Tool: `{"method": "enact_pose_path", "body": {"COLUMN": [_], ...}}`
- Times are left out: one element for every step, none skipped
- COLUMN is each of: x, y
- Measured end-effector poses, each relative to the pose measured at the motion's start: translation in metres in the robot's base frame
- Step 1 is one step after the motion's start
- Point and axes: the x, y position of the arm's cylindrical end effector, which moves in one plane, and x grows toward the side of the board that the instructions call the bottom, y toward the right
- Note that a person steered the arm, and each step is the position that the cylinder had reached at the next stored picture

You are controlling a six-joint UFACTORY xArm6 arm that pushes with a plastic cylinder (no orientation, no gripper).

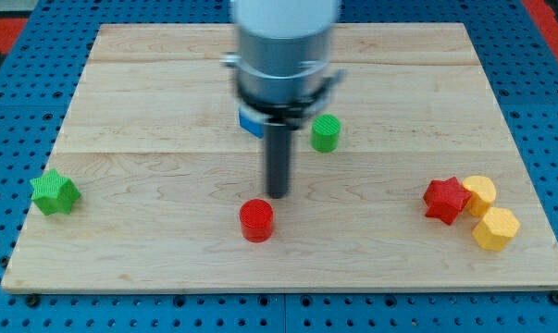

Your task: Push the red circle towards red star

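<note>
The red circle (256, 220) lies on the wooden board (149, 111) at the lower middle of the view. The red star (446, 199) lies far to the view's right, touching two yellow blocks. My tip (277, 194) stands just above and slightly right of the red circle, a small gap from it. The rod hangs from the grey arm body (283, 46) at the view's top.
A green cylinder (326, 133) sits right of the rod. A blue block (253, 123) is mostly hidden behind the arm. A green star (55, 192) lies at the left edge. Two yellow blocks (480, 192) (496, 228) sit right of the red star.
</note>
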Motion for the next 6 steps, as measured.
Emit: {"method": "enact_pose_path", "body": {"x": [0.043, 0.058, 0.036, 0.042, 0.018, 0.001], "y": [-0.025, 0.055, 0.144, 0.091, 0.12, 0.179]}}
